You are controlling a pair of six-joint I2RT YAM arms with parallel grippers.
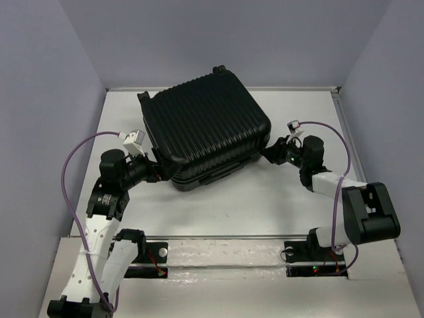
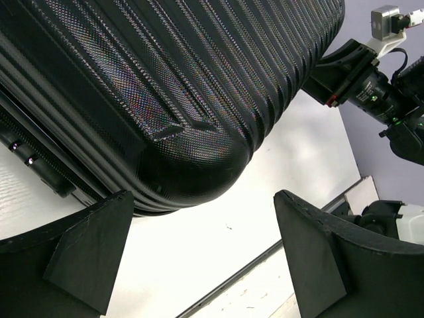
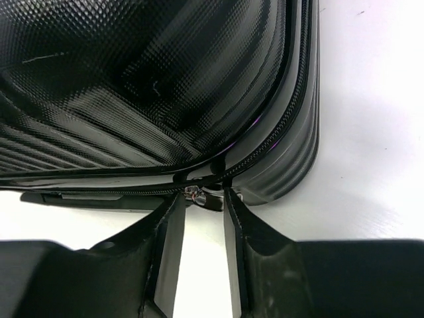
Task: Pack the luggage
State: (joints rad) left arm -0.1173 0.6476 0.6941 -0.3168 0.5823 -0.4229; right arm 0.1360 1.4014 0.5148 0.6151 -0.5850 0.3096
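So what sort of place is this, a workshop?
Probably a robot test lab: left arm and right arm bolted to a white table, bare panel walls boxing it in, a black suitcase.

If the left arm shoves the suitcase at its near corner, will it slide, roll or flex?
The luggage, ribbed and hard-shelled, looks stiff, so it probably won't buckle. It lies flat on the table with a caster at its far edge, so it should slide or pivot rather than roll. It dwarfs the open left end effector, so lifting looks unlikely.

Right gripper (image 3: 202, 194) jaws, narrowly spaced, flank the zipper pull (image 3: 194, 193) at the luggage (image 3: 165, 79) corner seam.
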